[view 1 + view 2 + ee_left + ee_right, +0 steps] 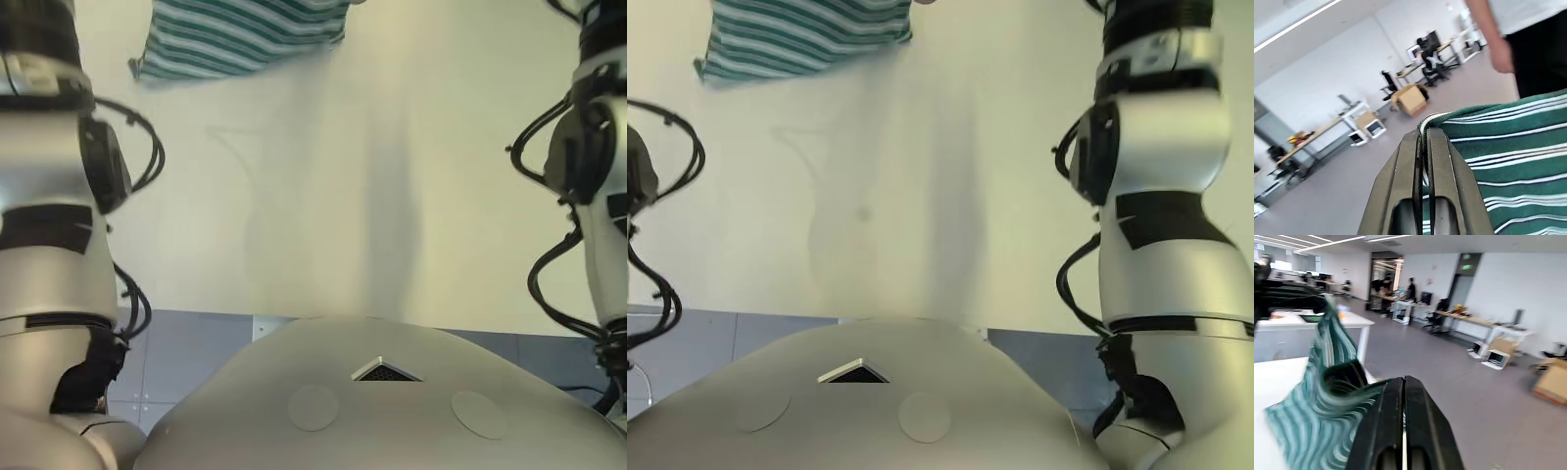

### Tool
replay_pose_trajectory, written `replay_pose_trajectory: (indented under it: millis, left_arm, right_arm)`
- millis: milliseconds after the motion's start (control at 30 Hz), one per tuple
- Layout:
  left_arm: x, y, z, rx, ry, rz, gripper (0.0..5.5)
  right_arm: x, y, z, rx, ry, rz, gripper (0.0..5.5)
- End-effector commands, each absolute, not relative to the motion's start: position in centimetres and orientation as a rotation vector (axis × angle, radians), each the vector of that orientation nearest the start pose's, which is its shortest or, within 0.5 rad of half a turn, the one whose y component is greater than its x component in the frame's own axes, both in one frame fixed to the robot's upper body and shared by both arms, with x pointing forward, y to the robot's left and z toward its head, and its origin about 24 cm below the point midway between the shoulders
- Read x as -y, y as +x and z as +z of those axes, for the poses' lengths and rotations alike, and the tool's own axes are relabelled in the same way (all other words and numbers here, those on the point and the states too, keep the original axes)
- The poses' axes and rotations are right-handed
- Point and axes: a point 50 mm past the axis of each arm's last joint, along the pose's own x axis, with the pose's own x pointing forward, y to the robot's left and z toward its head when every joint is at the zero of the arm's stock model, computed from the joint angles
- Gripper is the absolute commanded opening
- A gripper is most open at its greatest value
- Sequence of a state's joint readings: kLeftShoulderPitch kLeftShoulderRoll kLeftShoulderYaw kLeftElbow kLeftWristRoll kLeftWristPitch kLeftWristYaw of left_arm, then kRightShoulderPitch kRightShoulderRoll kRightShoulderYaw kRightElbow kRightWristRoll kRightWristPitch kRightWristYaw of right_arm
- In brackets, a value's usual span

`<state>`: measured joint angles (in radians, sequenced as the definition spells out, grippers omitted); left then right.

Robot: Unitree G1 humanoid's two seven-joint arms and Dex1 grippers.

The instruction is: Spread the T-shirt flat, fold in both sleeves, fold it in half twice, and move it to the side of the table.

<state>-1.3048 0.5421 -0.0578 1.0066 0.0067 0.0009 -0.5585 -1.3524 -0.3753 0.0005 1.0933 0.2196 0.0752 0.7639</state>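
Over the table, T-shirt in left end effector, probably right end effector

No legible text, numbers or labels. Green lit sign high on the far wall above a doorway: characters too small to read.

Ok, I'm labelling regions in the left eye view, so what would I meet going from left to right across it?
The left arm, then the T-shirt, then the right arm.
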Motion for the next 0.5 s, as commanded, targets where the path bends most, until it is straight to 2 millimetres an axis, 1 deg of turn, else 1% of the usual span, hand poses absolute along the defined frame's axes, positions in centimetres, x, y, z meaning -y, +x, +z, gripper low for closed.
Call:
replay_pose_trajectory:
  millis: [33,100,200,300,400,467,500]
  left_arm:
    - [-20.0,41.1,35.3,0.270,0.583,-0.201,0.03]
    - [-20.1,41.1,36.2,0.273,0.603,-0.140,0.03]
    - [-20.4,41.0,36.9,0.268,0.640,-0.075,0.03]
    - [-20.4,41.0,36.7,0.242,0.625,-0.103,0.03]
    - [-20.7,41.2,34.7,0.138,0.620,-0.248,0.03]
    - [-21.2,40.6,32.9,-0.001,0.613,-0.497,0.03]
    - [-21.6,39.8,32.2,-0.081,0.595,-0.682,0.03]
  right_arm:
    - [16.3,41.4,34.8,0.313,-0.248,0.443,0.00]
    - [17.0,41.4,35.6,0.323,-0.288,0.372,0.00]
    - [17.1,41.4,35.9,0.324,-0.353,0.318,0.00]
    - [17.4,41.3,36.0,0.311,-0.433,0.327,0.00]
    - [18.6,41.0,35.0,0.242,-0.527,0.436,0.00]
    - [19.6,40.1,33.8,0.148,-0.590,0.656,0.00]
    - [20.3,39.3,33.0,0.068,-0.615,0.834,0.00]
